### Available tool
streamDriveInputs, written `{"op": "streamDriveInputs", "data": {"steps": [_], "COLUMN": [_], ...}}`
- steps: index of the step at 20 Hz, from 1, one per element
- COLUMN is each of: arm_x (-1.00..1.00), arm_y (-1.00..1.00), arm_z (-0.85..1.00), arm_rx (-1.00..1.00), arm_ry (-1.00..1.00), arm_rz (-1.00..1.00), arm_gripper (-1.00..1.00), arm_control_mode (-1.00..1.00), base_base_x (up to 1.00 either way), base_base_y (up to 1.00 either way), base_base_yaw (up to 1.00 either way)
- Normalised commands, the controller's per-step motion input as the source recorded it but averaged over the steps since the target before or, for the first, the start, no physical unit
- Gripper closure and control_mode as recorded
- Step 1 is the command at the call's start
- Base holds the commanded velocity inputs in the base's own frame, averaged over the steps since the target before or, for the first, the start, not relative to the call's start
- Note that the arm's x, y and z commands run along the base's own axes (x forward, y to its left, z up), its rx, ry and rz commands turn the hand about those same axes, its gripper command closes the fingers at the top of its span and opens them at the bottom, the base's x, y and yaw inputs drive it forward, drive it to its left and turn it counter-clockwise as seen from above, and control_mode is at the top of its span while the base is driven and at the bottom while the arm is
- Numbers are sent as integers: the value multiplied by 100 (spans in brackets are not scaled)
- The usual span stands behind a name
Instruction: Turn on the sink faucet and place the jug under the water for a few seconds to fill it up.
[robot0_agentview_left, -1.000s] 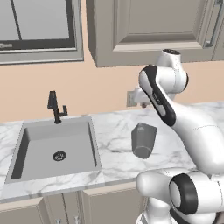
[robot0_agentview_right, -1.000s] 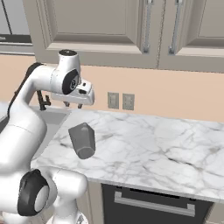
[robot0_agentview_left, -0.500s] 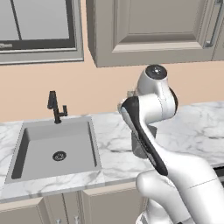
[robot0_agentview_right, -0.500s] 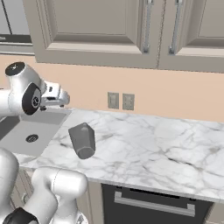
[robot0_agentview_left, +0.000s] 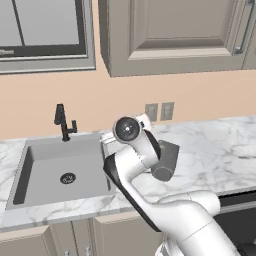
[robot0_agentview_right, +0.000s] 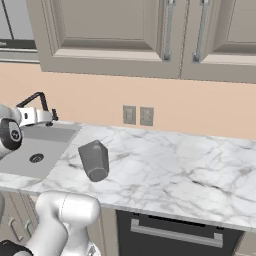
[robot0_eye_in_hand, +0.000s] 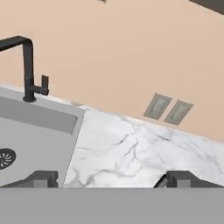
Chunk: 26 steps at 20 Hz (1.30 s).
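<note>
white veined marble counter (robot0_agentview_right: 165, 165) carries faceted grey jug (robot0_agentview_right: 94, 160).

Wall (robot0_agentview_left: 200, 95) behind the worktop: plain peach finish. Two grey outlet plates (robot0_agentview_right: 137, 115) are mounted side by side on it, just above the white marble worktop (robot0_agentview_right: 190, 165). Upper cabinets (robot0_agentview_right: 150, 37) in taupe with recessed panels and slim metal bar handles (robot0_agentview_right: 167, 30) hang above. A window (robot0_agentview_left: 42, 30) with a grey frame sits to the left of the cabinets. Below the worktop, matching taupe base cabinet doors (robot0_agentview_left: 70, 240) and a dark oven front with a horizontal silver handle (robot0_agentview_right: 175, 232). Lighting even, with soft shadows.
</note>
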Motion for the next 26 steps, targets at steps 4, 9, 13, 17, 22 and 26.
{"op": "streamDriveInputs", "data": {"steps": [4,9,13,17,22,26], "arm_x": [49,24,-21,7,27,2], "arm_y": [100,100,53,34,14,-6], "arm_z": [-5,-14,-12,-13,-25,0], "arm_rx": [0,0,0,0,1,2], "arm_ry": [-25,-23,-8,0,-15,-9], "arm_rz": [0,0,7,4,3,5], "arm_gripper": [-100,-100,-100,-100,-100,-100], "arm_control_mode": [-100,-100,-100,-100,-100,-100], "base_base_x": [0,0,0,0,0,0], "base_base_y": [0,0,0,0,0,0], "base_base_yaw": [0,0,0,0,0,0]}}
